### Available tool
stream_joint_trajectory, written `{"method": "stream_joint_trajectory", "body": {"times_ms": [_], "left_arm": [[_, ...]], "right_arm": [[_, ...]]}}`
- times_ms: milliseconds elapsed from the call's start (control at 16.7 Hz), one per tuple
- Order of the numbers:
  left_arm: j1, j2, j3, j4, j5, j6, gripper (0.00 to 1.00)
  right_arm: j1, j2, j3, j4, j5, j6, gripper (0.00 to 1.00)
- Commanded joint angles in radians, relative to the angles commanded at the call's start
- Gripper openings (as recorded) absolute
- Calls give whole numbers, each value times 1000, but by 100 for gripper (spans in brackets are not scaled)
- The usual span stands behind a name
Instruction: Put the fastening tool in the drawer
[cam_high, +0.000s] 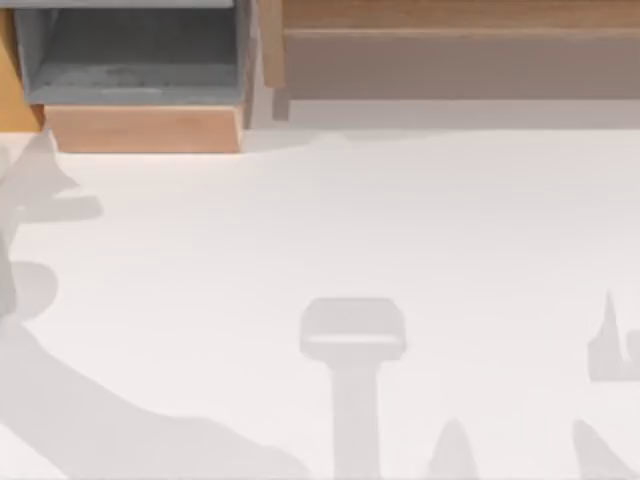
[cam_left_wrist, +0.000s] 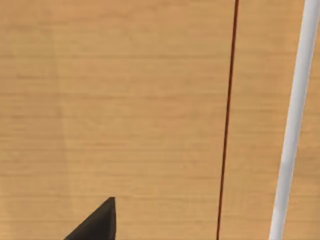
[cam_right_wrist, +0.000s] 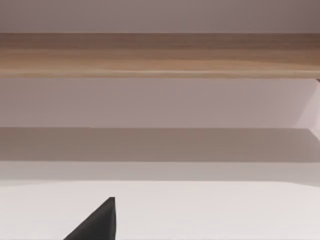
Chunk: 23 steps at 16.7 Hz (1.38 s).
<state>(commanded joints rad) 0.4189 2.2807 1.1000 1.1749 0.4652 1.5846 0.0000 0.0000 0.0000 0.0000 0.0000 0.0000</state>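
The drawer (cam_high: 140, 128) stands pulled open at the table's far left, its grey inside facing up behind a plain light tan front panel. The fastening tool is out of view. A dark tip of my left gripper (cam_left_wrist: 97, 225) hangs close over a light wooden surface (cam_left_wrist: 125, 110). A dark tip of my right gripper (cam_right_wrist: 97, 225) sits above the white table (cam_right_wrist: 200, 210), facing the long wooden shelf unit (cam_right_wrist: 160, 55).
The long wide wooden shelf unit (cam_high: 450, 50) runs along the table's far edge to the right of the drawer. Grey shadows (cam_high: 353, 340) of the arms fall on the white table (cam_high: 400, 220). A white bar (cam_left_wrist: 295, 120) crosses the left wrist view.
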Motion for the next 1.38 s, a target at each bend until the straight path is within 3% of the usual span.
{"method": "stream_joint_trajectory", "body": {"times_ms": [780, 1380], "left_arm": [[-25, 54, 115, -60, -25, -1, 100], [-25, 54, 115, -60, -25, -1, 25]], "right_arm": [[0, 0, 0, 0, 0, 0, 100], [0, 0, 0, 0, 0, 0, 100]]}}
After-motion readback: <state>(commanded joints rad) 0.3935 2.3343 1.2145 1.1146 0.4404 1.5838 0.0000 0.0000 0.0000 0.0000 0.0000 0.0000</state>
